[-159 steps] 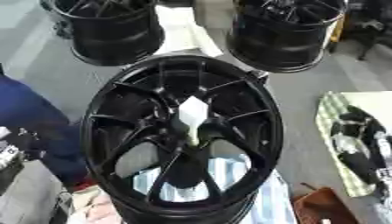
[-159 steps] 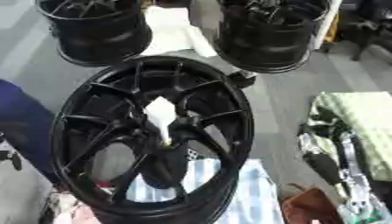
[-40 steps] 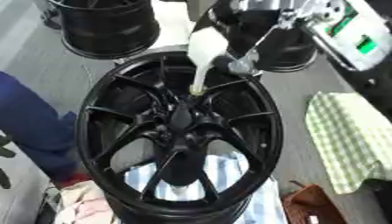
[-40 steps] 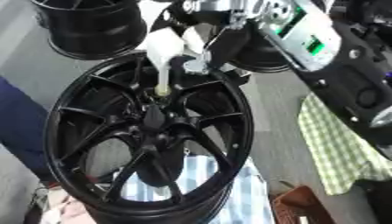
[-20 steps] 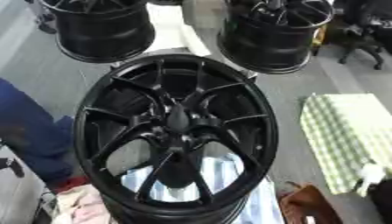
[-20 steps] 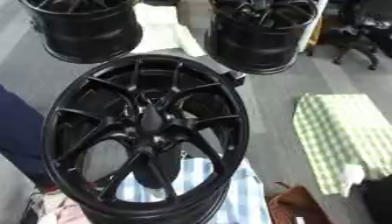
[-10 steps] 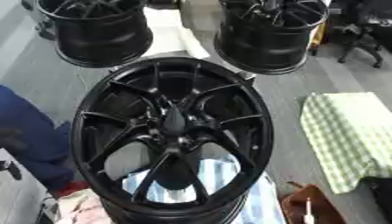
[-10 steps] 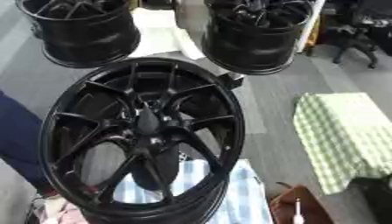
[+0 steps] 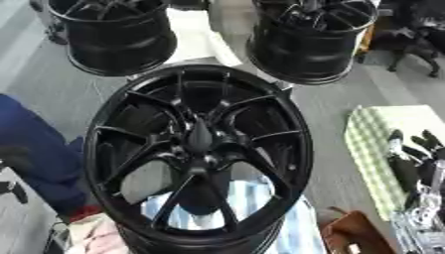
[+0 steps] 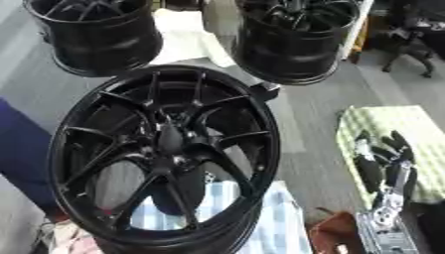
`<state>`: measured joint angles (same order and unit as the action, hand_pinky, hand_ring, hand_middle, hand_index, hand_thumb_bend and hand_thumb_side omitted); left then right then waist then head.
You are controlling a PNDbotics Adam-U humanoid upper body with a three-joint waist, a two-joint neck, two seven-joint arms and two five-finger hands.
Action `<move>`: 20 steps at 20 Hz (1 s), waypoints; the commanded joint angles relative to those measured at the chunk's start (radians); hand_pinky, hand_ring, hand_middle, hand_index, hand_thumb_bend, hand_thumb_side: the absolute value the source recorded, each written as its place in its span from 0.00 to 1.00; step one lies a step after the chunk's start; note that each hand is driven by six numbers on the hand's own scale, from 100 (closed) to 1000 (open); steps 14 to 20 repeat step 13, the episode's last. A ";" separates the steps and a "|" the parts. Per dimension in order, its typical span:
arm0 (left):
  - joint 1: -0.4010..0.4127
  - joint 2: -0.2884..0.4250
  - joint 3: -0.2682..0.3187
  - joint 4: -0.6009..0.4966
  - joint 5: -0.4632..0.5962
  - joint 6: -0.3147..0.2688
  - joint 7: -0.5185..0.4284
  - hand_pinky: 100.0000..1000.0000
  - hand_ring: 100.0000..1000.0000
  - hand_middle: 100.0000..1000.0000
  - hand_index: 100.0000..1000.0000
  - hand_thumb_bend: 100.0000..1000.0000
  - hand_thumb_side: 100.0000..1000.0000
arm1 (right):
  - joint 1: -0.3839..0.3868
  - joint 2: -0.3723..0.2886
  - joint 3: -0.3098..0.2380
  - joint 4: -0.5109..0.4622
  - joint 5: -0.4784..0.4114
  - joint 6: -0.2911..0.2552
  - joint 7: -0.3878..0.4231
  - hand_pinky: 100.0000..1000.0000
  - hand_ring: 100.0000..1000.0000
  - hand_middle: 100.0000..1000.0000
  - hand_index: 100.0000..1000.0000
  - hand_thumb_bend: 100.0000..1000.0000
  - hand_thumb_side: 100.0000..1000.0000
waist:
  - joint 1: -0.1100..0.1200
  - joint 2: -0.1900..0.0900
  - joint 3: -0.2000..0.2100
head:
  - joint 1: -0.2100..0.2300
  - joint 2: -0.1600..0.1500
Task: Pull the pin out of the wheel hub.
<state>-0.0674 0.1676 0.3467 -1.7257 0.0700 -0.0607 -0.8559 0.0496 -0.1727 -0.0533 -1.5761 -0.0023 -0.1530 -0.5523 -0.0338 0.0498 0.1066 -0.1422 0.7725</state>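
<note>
The black wheel hub (image 9: 198,154) lies face up in the middle, its spokes meeting at a dark centre (image 9: 198,136) where no pin shows. The white pin is in neither view now. My right hand (image 10: 382,166) moves at the lower right over a green checked cloth, fingers pointing up and relaxed, holding nothing; its silver wrist (image 10: 382,230) shows below it. My left hand is out of both views.
Two more black rims stand behind, one at the back left (image 9: 109,34) and one at the back right (image 9: 313,37). A green checked cloth (image 9: 369,144) lies at the right, a brown box (image 9: 352,233) at the lower right. A person's blue sleeve (image 9: 31,154) borders the hub on the left.
The white pin that my right hand held above the hub is gone from view. My right hand has come into view at the lower right over the cloth.
</note>
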 commanded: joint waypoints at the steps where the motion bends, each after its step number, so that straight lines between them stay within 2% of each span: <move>1: -0.008 0.010 -0.007 -0.009 -0.003 -0.001 -0.009 0.39 1.00 0.63 0.88 0.00 0.81 | -0.003 0.000 0.039 -0.023 0.019 -0.007 0.052 0.70 0.66 0.70 0.84 0.21 0.25 | 0.001 -0.002 0.003 | 0.010 -0.002; 9: -0.009 0.008 -0.014 -0.002 -0.005 -0.003 -0.017 0.39 1.00 0.63 0.88 0.00 0.83 | 0.004 0.001 0.076 -0.066 0.015 -0.015 0.103 0.70 0.66 0.70 0.83 0.19 0.25 | -0.001 0.002 0.002 | 0.018 -0.002; 20: -0.008 0.006 -0.015 0.007 -0.010 -0.001 -0.018 0.39 1.00 0.63 0.87 0.00 0.85 | 0.005 0.004 0.080 -0.070 0.016 -0.011 0.115 0.70 0.65 0.68 0.82 0.18 0.26 | -0.001 0.003 0.001 | 0.018 -0.002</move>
